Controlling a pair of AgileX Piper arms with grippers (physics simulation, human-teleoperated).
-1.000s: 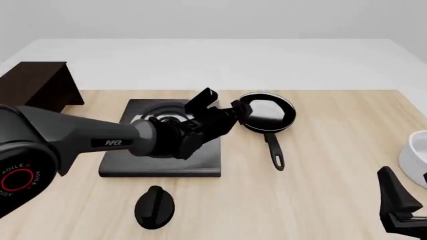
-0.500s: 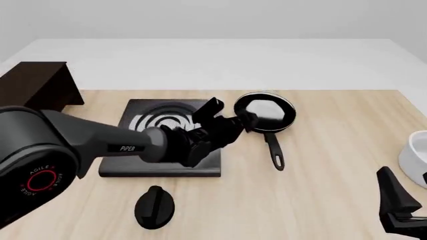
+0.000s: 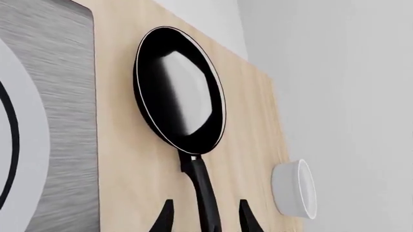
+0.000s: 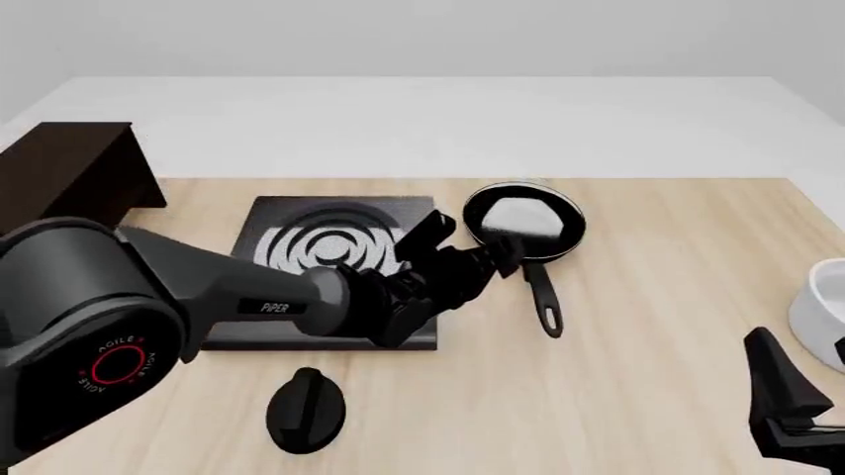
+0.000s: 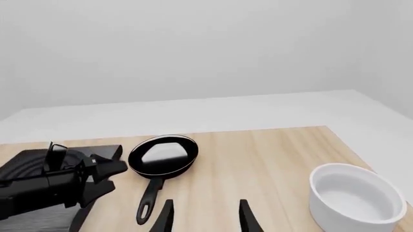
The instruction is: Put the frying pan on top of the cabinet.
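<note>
The small round black frying pan (image 4: 525, 224) with its glossy inside lies flat on the light wooden table (image 4: 634, 396), just to the right of the flat black square stove plate with silver rings (image 4: 330, 242). Its long thin handle (image 3: 201, 186) lies just beyond the spread fingers of the left gripper (image 3: 202, 218), which have not closed on it. The dark brown box-shaped cabinet (image 4: 73, 170) stands well left of the stove plate. A black knob (image 4: 307, 409) sits in front of the plate. The right gripper (image 5: 204, 216), its fingers apart and holding nothing, hangs near a white round bowl (image 5: 357, 199).
</note>
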